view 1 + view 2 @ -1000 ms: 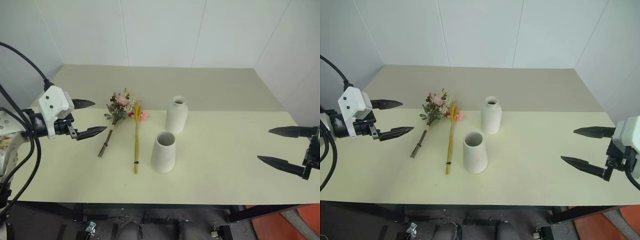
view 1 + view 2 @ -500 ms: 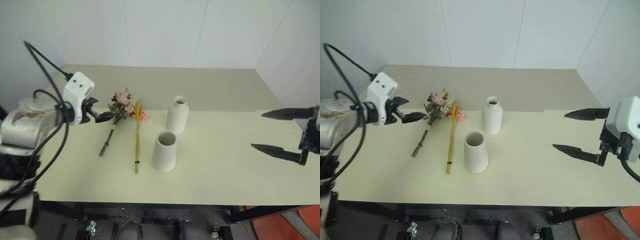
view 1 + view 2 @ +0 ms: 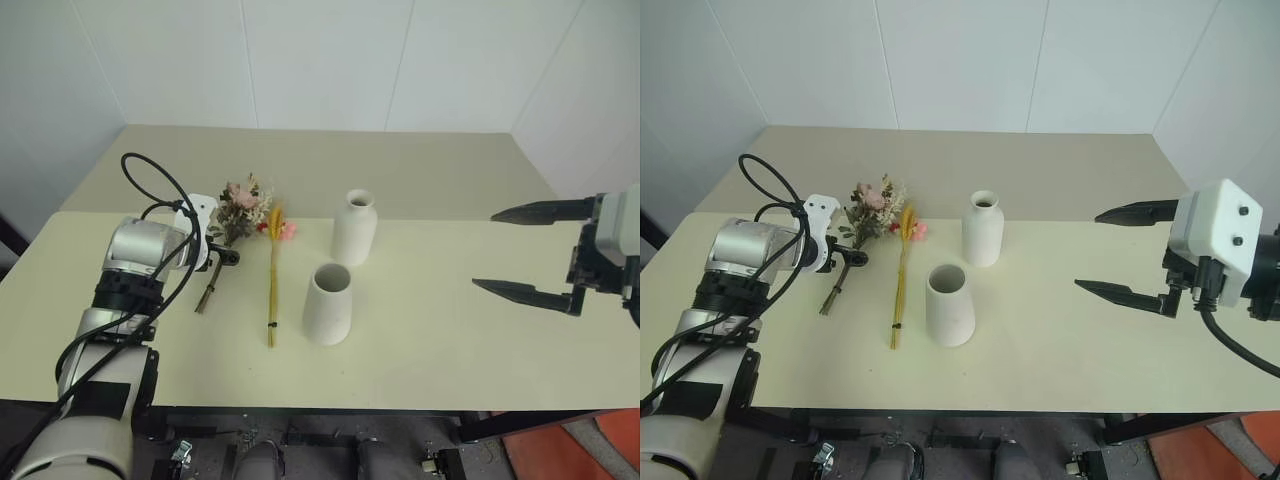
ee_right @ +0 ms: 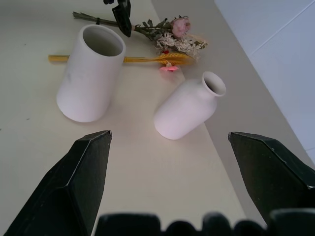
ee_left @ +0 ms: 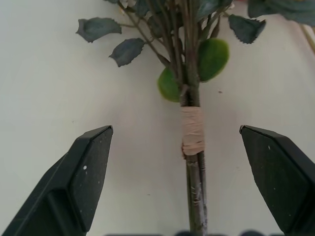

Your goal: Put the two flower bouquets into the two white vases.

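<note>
Between the open left gripper (image 5: 174, 184), rose bouquet (image 5: 189, 98) lengthwise.

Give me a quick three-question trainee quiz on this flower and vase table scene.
1. True or false: the rose bouquet already stands in a vase.
2. Which vase is nearer the robot: A the cone vase, or B the bottle vase?
3. Fill in: the left gripper has its fingers ____ on either side of the rose bouquet's stem.

Key: 1 false, it lies on the table. 2 A. 3 open.
</note>
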